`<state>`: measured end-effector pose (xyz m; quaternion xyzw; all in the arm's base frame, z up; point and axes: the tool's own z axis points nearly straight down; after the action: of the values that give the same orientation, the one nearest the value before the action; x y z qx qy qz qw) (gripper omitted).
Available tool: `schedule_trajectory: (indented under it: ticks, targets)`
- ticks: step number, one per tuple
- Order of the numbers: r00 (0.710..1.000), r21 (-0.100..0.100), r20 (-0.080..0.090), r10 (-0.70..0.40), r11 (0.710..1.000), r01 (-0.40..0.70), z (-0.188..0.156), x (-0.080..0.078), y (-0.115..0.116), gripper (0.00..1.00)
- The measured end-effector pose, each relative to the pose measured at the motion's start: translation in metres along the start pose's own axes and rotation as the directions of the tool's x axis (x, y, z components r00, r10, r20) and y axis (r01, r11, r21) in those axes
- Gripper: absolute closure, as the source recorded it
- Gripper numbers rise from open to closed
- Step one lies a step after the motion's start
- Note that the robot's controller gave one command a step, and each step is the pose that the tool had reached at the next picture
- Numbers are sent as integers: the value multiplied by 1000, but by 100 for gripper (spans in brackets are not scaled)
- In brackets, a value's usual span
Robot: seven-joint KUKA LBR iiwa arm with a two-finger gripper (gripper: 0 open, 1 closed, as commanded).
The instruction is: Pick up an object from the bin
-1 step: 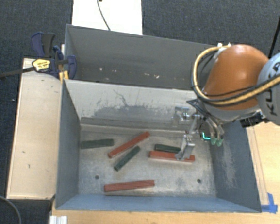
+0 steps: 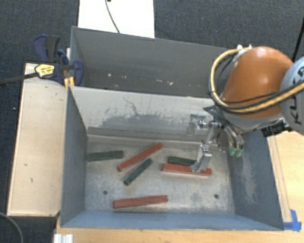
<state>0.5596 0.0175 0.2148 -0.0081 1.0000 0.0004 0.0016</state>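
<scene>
Camera view. The arm, with its orange cover (image 2: pixel 254 74), reaches down into the bin (image 2: pixel 255 180) from the bin's right side. The claw (image 2: pixel 202 169) stands upright in the right half of the bin's floor, about midway between the bin's back wall and front wall. Its tip is at the right-hand part of a red bar (image 2: pixel 177 169) lying flat there. I cannot tell whether the claw is spread, pressed together or pinching the bar; its lower end hides the contact.

Judged step: taking hold of this red bar. To do it well, the claw should straddle the bar across its narrow width, sit low enough to catch both long sides, and lift straight up. The hold appears to be off the bar's middle, so the free end may droop or swing. A short dark green bar (image 2: pixel 178 160) lies just beside it, toward the bin's back wall, and could get caught in the grasp.

The red bar is long, thin and straight-edged, brick red, lying parallel to the bin's front wall. It looks rigid and light.

In the left half of the bin, well apart, lie four more bars: two red, two dark green.
</scene>
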Motion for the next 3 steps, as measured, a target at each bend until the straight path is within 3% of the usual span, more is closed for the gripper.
schedule_trajectory:
  ticks: [1,2,3]
  targets:
    - [996,0,4,92,996,-92,74,-7,-22,0]
    - [993,1,-5,120,993,-120,100,-7,-32,0]
    - [984,0,4,178,984,-178,70,-16,-46,0]
